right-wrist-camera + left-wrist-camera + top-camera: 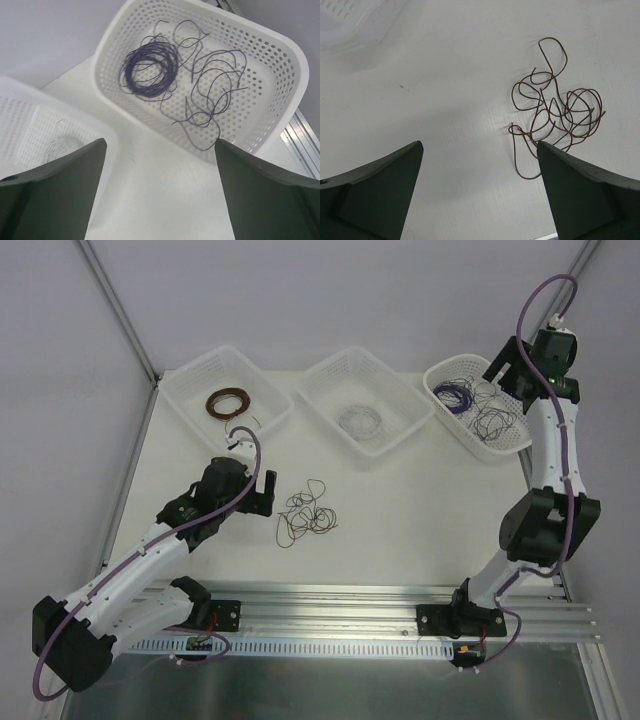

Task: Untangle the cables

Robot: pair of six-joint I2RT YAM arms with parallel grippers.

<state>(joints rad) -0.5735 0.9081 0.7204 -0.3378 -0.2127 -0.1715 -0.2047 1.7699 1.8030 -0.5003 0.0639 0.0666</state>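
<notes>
I have the left jaws spread wide with nothing between them, hanging over the white tabletop (pixel 400 510) at the centre left of the overhead frame. Through the left wrist camera the two dark fingers frame the bottom corners. The loose dark brown wire tangle (pixel 307 512) (pixel 555 107) lies flat on the tabletop at the right of that view, its lowest loop reaching down just beside the right-hand finger. They do not touch. Overhead, this scribble of thin wire sits near the middle of the frame, just to the right of the left jaws. The right jaws are up at the upper right, also standing open and gripping nothing, above the far right edge of the right-hand white perforated plastic basket (pixel 510 447) (pixel 295 55). In that basket lies a neatly wound purple coil (pixel 455 397) (pixel 148 68), and beside it a loose squiggly purple wire (pixel 492 418) (pixel 212 85) sprawls across the basket floor, overlapping the coil's edge. The middle white basket (pixel 401 436) (pixel 30 115) holds a pale whitish coil (pixel 360 421). The left white basket (pixel 192 412) at the upper left holds a wound brown ring coil (pixel 228 403).
</notes>
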